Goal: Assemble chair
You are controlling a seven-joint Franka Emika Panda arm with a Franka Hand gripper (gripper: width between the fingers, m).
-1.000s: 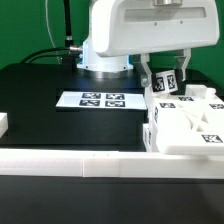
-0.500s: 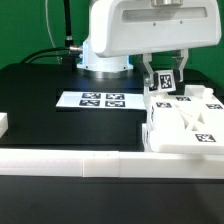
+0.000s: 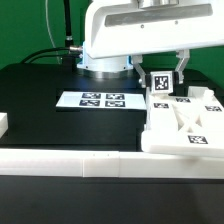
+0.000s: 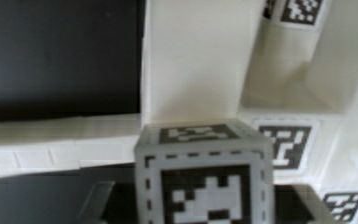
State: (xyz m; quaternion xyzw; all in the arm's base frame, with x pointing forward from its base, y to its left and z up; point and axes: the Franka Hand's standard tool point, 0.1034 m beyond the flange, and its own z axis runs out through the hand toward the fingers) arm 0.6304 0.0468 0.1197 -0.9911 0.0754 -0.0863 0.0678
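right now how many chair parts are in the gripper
1: a square-ended post, clamped in the gripper, next to the other chair parts on the exterior view's right. No second part shows between the jaws.

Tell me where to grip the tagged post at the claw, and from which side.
Grip the post across its two flat opposite sides, near the upper end, coming down from above. Those sides look parallel, so the fingers should seat squarely, and the chair parts sit close below it. The claw is shut on it this way.
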